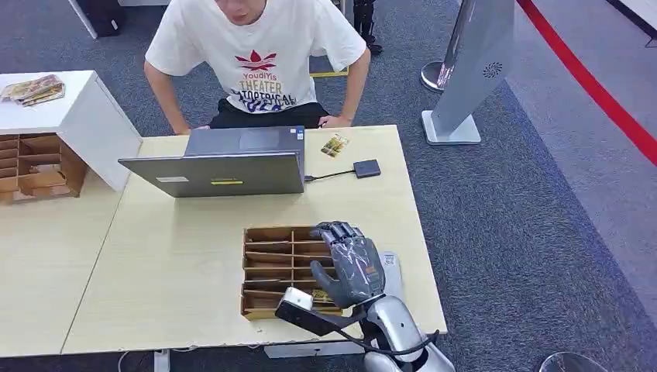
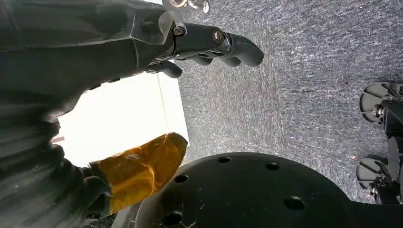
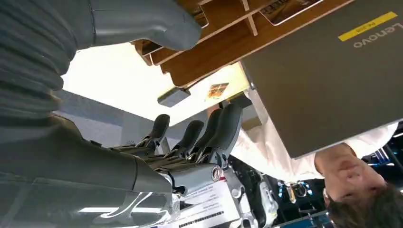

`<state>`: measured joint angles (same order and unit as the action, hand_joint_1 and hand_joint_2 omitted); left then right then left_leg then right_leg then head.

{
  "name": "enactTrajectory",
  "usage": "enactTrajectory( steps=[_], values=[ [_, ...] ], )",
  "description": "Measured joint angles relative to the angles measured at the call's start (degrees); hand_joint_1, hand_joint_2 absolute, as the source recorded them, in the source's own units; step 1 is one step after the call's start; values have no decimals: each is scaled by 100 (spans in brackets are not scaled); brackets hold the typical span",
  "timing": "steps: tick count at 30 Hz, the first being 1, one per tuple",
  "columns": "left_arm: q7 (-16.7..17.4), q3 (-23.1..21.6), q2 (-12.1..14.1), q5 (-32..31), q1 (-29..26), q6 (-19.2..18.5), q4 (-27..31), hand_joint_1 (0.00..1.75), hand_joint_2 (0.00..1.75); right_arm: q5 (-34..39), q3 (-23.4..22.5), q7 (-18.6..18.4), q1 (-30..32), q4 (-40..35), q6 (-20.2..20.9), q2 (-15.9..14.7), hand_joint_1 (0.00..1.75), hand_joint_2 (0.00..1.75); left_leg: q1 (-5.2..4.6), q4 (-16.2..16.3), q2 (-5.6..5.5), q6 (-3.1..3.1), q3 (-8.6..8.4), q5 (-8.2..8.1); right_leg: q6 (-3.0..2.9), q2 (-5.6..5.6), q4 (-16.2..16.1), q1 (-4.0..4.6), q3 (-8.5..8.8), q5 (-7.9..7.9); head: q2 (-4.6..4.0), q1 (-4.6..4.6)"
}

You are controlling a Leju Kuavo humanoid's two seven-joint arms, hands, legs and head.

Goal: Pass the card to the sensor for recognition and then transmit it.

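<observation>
A small picture card lies flat on the table beside the laptop, with the dark card sensor just to its right, cabled to the laptop. My right hand hovers over the right side of the wooden slotted card box, fingers spread and curved downward, holding nothing. The right wrist view shows its fingers apart from the thumb, with the card and sensor beyond. My left hand hangs beside the table over the carpet, fingers loosely extended and empty.
A grey laptop stands open toward a person seated behind the table. A second wooden box and a white cabinet sit at the left. A grey kiosk stand rises on the carpet at the right.
</observation>
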<state>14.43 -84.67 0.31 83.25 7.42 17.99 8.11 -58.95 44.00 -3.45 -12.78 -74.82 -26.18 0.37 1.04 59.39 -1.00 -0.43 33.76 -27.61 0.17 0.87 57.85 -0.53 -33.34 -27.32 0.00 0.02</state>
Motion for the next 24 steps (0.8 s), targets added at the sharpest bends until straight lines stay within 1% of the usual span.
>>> enactTrajectory(
  steps=[3, 6, 22, 24],
  values=[
    [0, 0, 0, 7, 0, 0, 0, 0, 175, 0, 0, 0, -9, 37, 17, 4, 70, 175, 0, 0, 0, 0, 0, 0, 0, 0, 0, 0, 0, 0, 0, 2],
    [0, 0, 0, 7, 0, 0, 0, 0, 175, 0, -2, -2, -19, 70, 17, 7, 73, 175, 0, 0, 0, 0, 0, 0, 0, 0, 0, 0, 0, 0, 0, 0],
    [2, 0, 0, 7, 0, 0, 0, 0, 175, 2, -2, -7, -25, 142, 42, 13, 73, 175, 0, 0, 0, 0, 0, 0, 0, 0, 0, 0, 0, 0, 0, 2],
    [0, 0, 0, 7, 0, 0, 0, 0, 175, 2, -2, -7, -25, 144, 42, 13, 77, 175, 0, 0, 0, 0, 0, 0, 0, 0, 0, 0, 0, 0, 0, 0]
  ],
)
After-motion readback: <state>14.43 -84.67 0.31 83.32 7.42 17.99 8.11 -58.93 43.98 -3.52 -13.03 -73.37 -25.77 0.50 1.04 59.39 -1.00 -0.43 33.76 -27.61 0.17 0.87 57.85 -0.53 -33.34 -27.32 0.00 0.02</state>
